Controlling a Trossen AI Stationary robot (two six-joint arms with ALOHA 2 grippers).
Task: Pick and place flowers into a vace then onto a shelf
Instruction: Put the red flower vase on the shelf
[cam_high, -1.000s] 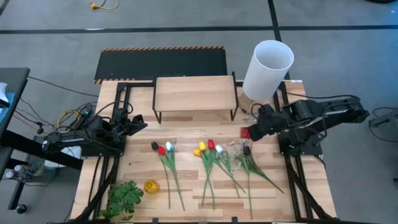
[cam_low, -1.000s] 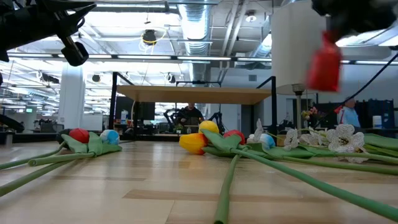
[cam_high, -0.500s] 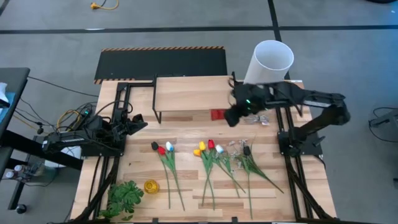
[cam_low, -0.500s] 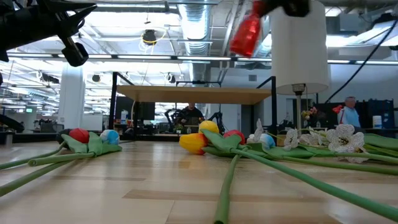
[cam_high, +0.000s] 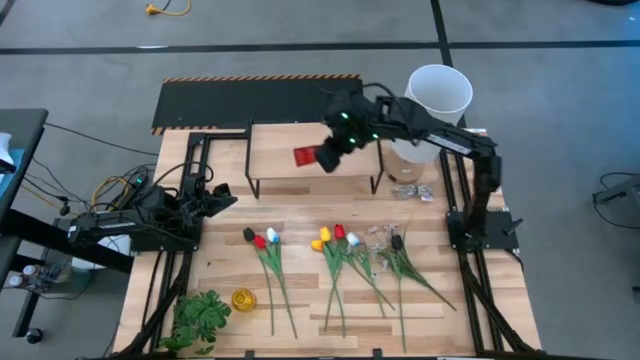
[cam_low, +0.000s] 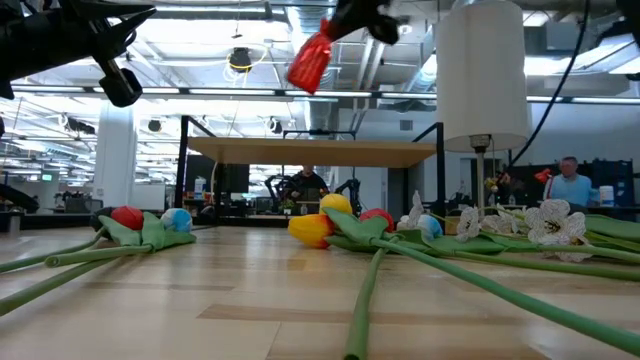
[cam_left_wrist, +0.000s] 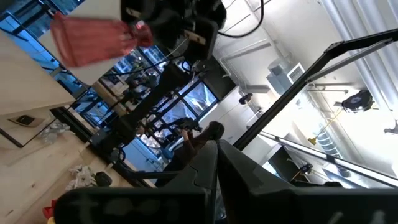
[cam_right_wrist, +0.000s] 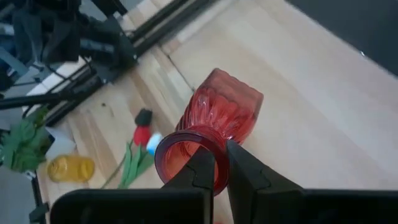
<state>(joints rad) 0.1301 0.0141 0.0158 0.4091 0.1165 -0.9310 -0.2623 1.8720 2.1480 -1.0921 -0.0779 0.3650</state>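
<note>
Right gripper (cam_high: 327, 156) is pinching the rim of a red glass vase (cam_high: 306, 157), holding it tilted in the air above the shelf (cam_high: 313, 148). Flowers (cam_high: 340, 252) are lying loose on the table (cam_high: 225, 270) in front of the shelf, well apart from the vase. Left gripper (cam_high: 226, 192), fingers apparently pressed together, is waiting at the table's left side.

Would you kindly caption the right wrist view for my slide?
Right tool grips a red glass vase by its rim above the wooden shelf.
</note>
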